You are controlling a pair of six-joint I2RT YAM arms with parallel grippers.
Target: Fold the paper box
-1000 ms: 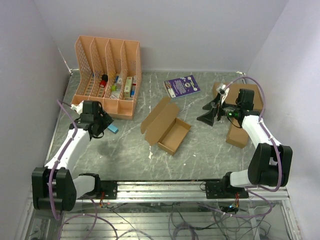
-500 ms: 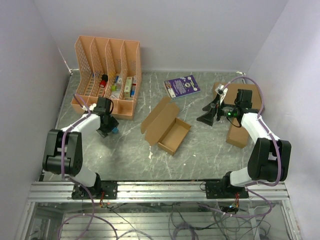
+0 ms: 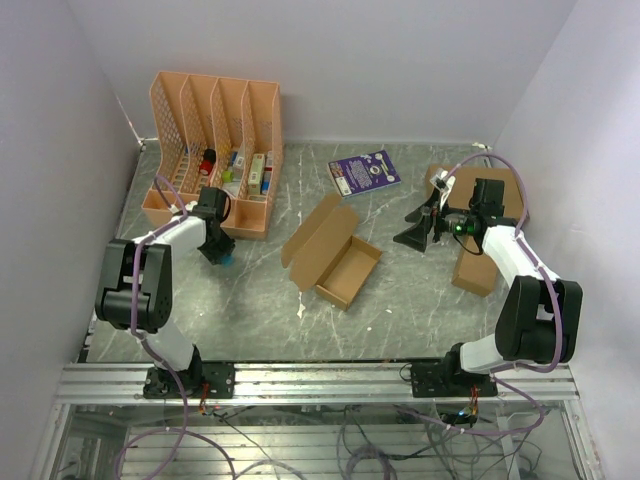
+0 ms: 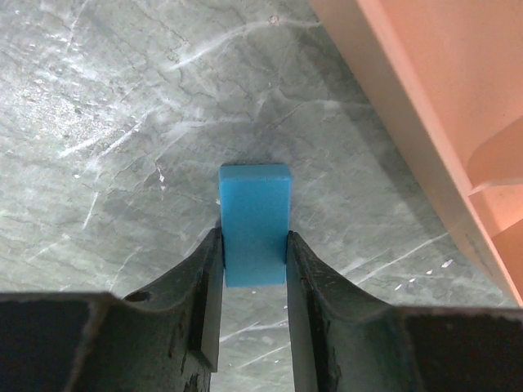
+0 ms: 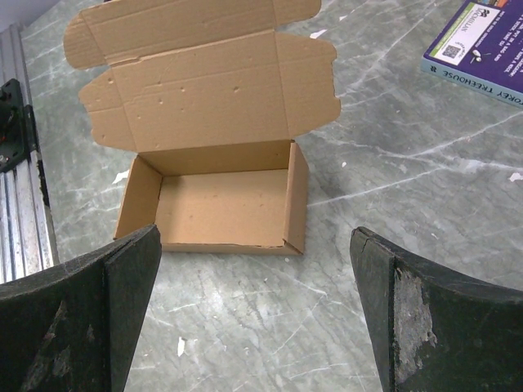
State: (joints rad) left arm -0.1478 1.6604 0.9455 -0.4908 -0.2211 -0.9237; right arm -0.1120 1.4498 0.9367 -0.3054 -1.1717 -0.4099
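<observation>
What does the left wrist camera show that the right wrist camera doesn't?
Only the left wrist: a blue block pinched in the left gripper, beside the orange file rack. Only the right wrist: the paper box, lid open, and a purple book corner, beyond the wide-open right gripper. Both: the grey marbled table.

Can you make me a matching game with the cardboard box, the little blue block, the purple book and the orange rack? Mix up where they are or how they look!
Things:
1. paper box
2. blue block
3. purple book
4. orange file rack

Places or states:
A. lying flat near the far edge of the table
B. in the middle of the table, lid open
C. standing upright at the far left
D. squeezed in the left pincer

Right pairs: 1-B, 2-D, 3-A, 4-C.
</observation>
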